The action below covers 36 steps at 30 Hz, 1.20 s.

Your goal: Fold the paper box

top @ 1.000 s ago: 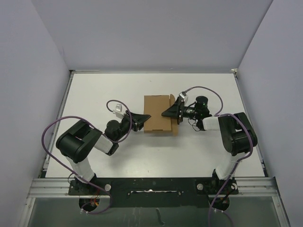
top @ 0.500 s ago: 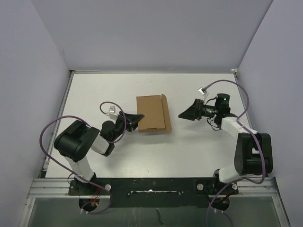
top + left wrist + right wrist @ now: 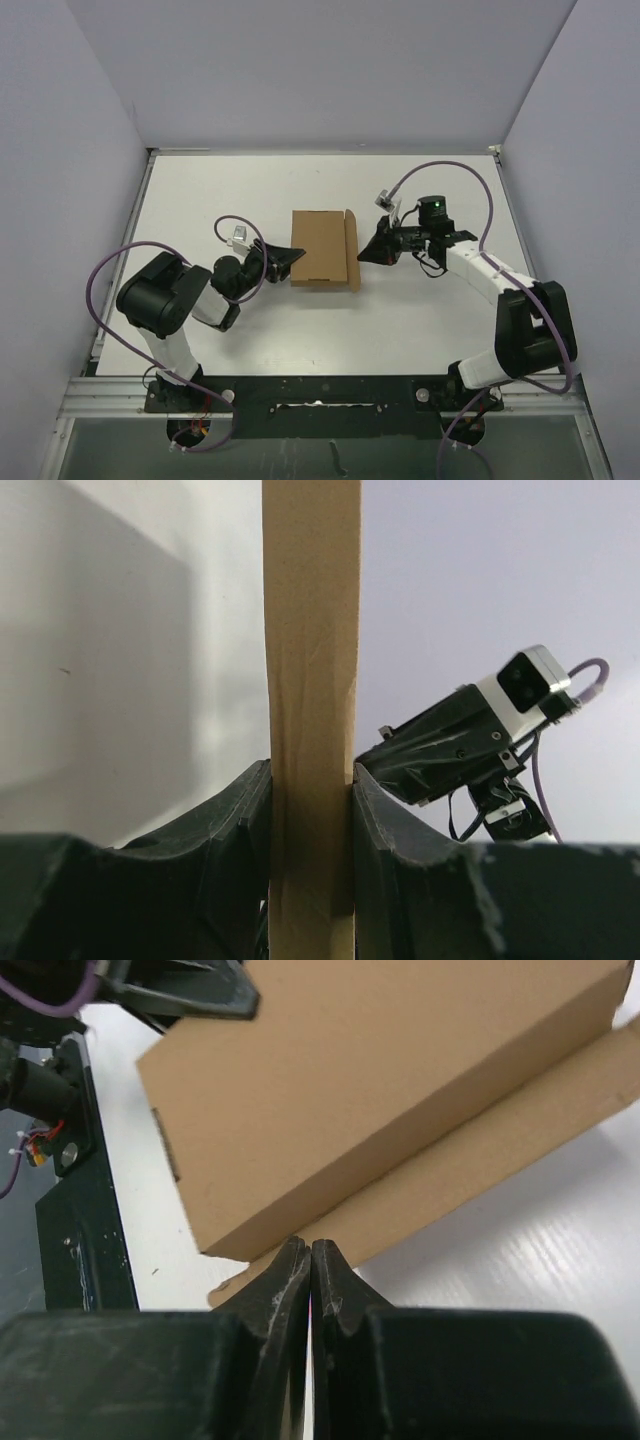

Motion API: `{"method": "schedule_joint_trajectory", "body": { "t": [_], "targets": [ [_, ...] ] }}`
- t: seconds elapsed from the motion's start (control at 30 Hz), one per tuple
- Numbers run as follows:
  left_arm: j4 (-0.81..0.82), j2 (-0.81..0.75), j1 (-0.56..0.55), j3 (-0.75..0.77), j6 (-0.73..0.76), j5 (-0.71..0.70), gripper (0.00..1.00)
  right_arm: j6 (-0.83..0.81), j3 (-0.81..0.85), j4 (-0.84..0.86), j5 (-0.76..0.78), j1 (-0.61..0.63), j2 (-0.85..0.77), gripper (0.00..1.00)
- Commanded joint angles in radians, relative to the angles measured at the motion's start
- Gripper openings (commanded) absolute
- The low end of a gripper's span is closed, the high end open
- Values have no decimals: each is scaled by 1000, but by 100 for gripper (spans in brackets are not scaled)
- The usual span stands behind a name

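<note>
The paper box [image 3: 322, 247] is held up above mid-table as a flat brown folded mailer, with a narrow flap [image 3: 351, 248] open along its right side. My left gripper [image 3: 293, 257] is shut on the box's left edge; in the left wrist view that cardboard edge [image 3: 311, 660] stands pinched between both fingers [image 3: 240, 820]. My right gripper [image 3: 364, 252] is shut with nothing in it. Its tips sit right at the outer edge of the flap. In the right wrist view the closed tips [image 3: 311, 1250] point at the flap [image 3: 480, 1175] below the box body [image 3: 380, 1090].
White tabletop [image 3: 420, 320] enclosed by grey walls on three sides. The black rail [image 3: 320, 390] with the arm bases runs along the near edge. The left arm's purple cable [image 3: 110, 270] loops at the left, the right arm's cable [image 3: 450, 170] arcs above the right arm.
My right gripper went from wide open to shut and swung back left to the box's right flap. The box and left gripper shifted slightly.
</note>
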Motion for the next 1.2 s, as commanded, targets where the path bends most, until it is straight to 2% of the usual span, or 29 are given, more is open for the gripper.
{"method": "schedule_joint_trajectory", "body": {
  "t": [0.0,0.43,0.8,1.0,1.1,1.17],
  "targets": [
    [116,44,-11,15,4,28,24,42,35,-36,116,27,48,0],
    [115,113,-47,73,5,22,24,56,57,-67,172,82,159,0],
    [115,160,-73,107,0,21,23,73,46,3,43,110,153,0],
    [117,169,-84,118,-8,19,23,46,59,-21,20,105,174,4],
    [118,158,-73,105,-11,16,23,-67,79,-112,43,92,148,7],
    [118,147,-59,91,-12,18,24,-185,76,-168,88,81,97,12]
  ]
}}
